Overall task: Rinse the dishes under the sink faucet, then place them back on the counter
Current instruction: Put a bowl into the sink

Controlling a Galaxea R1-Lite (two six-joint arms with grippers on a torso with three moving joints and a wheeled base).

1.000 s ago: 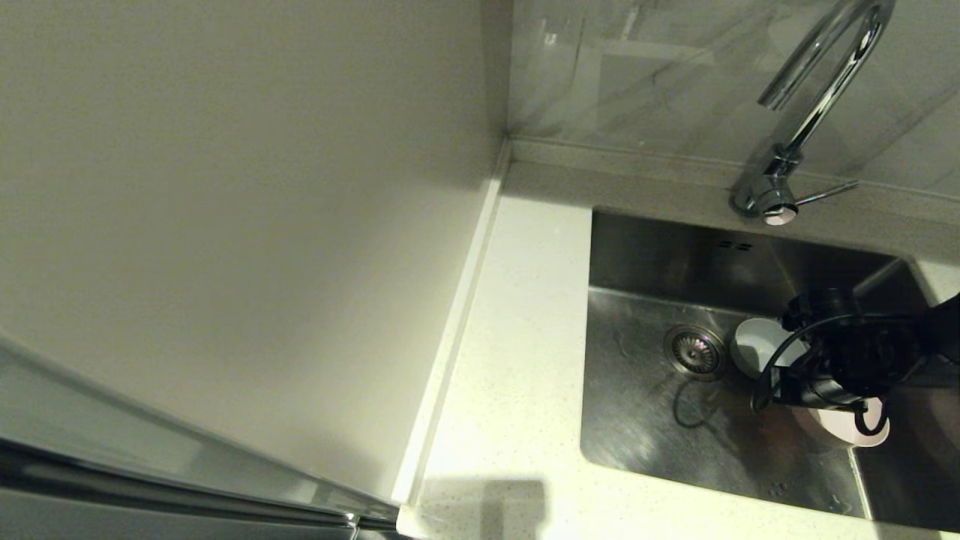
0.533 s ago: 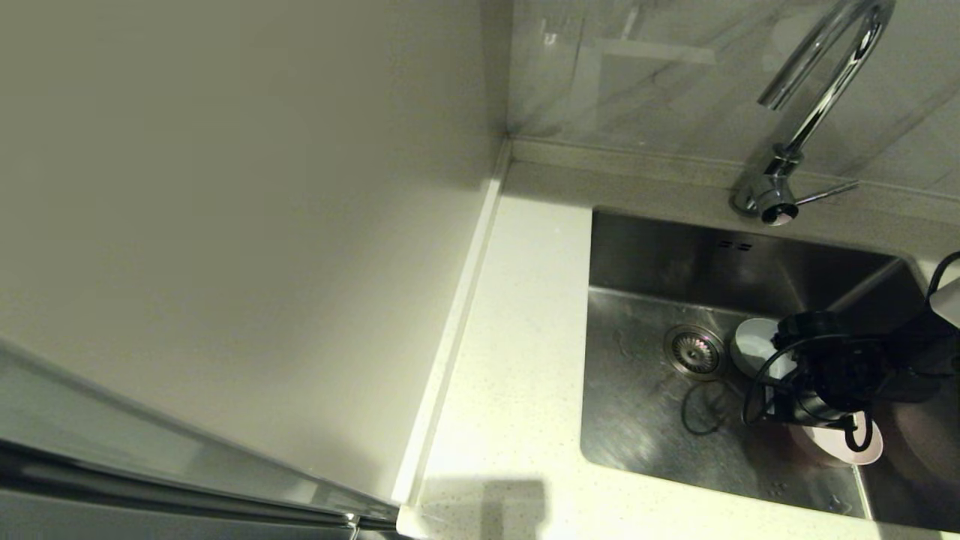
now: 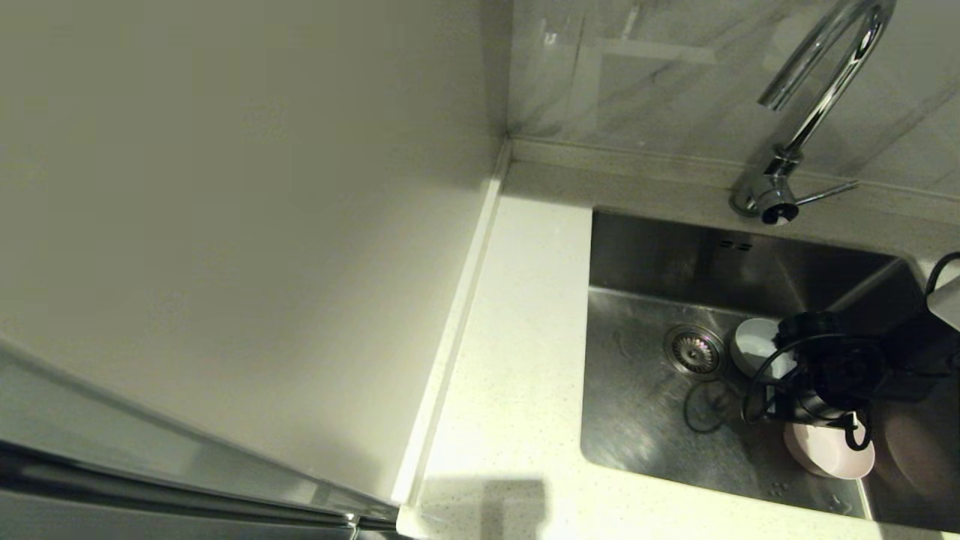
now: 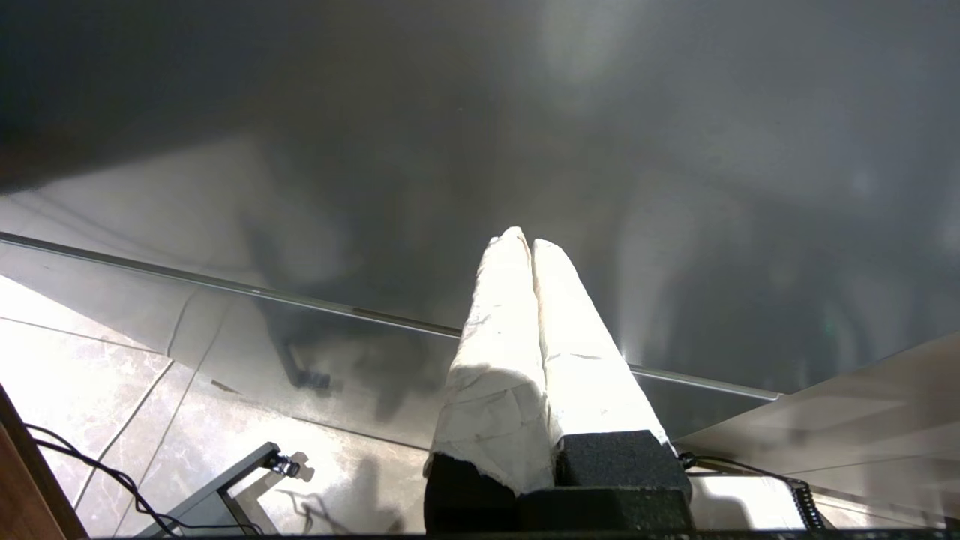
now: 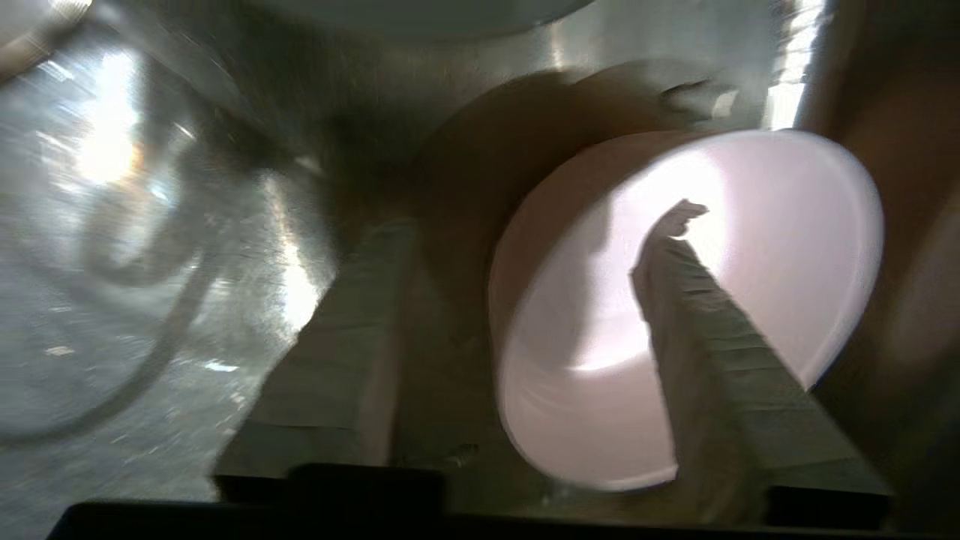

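Observation:
The pale pink bowl [image 3: 829,451] lies tilted on the floor of the steel sink [image 3: 645,405], near its front right corner. My right gripper [image 3: 817,416] hangs just above it, open. In the right wrist view one finger [image 5: 720,352] reaches inside the pink bowl [image 5: 787,247] and the other finger [image 5: 352,330] stands outside, neither pressing the rim. The white bowl [image 3: 752,343] sits beside the drain [image 3: 694,350], half hidden behind the gripper. The faucet [image 3: 825,82] arches over the sink's back edge. My left gripper [image 4: 529,244] is parked out of the head view, shut on nothing.
The white speckled counter [image 3: 517,360] runs along the sink's left side, bounded by a beige wall panel [image 3: 225,225]. The faucet's lever [image 3: 825,193] points right. The sink's right wall [image 3: 885,292] stands close to my right wrist, and a black cable [image 3: 754,390] loops off it.
My right gripper went from shut on the pink bowl to open. The bowl dropped slightly lower and toward the sink's front. The left arm has not moved.

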